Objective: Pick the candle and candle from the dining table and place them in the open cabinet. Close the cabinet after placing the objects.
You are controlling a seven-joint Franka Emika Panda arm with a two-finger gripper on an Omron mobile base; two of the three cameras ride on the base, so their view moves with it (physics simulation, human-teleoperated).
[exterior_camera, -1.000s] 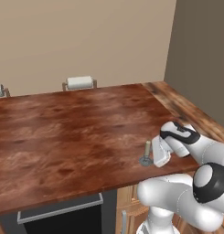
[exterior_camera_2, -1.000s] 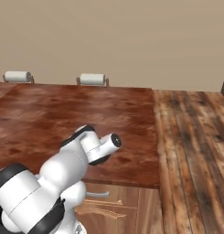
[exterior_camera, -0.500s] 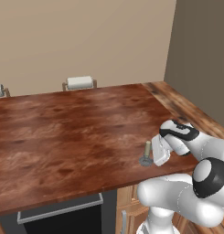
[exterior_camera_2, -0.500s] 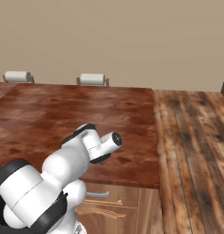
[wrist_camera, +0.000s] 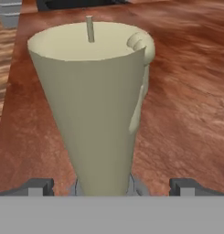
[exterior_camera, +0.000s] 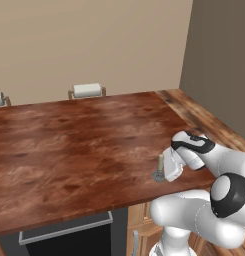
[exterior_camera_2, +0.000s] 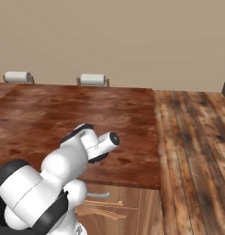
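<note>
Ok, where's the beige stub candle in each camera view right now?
Left base view: beige candle stands lower right, beside the open gripper.
Right base view: can't make it out; the arm blocks that spot.
Hand view: centre, between the fingertips.
Shared landmark: the dining table.

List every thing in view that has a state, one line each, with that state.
Candle: upright on its grey base, near the table's front edge, between the open fingers, not gripped.
End effector: open, lowered around the candle.
Table: bears the candle near the arm.
Chairs: pushed in at the table's far side.
</note>
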